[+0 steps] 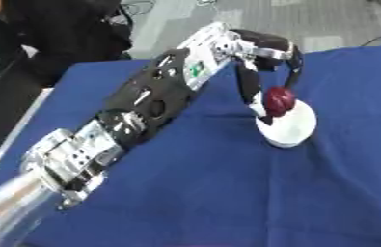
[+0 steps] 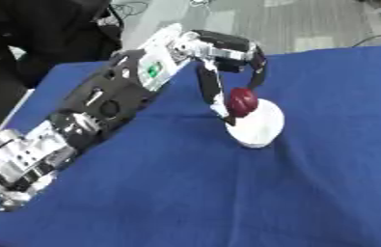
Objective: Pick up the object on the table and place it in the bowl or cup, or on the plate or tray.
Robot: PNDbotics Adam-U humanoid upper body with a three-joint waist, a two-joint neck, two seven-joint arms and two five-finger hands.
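The left robot hand (image 1: 265,53), fingers pinched on the dark red fruit (image 1: 278,99) just above the white bowl (image 1: 294,128), should lower squarely before releasing, lest it roll onto the blue tabletop (image 1: 227,193)

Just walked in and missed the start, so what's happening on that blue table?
The robot's left hand reaches across the blue tablecloth, fingers curled round a dark red object. It holds the object just over a white bowl or cup, not yet released. The right hand isn't in view.
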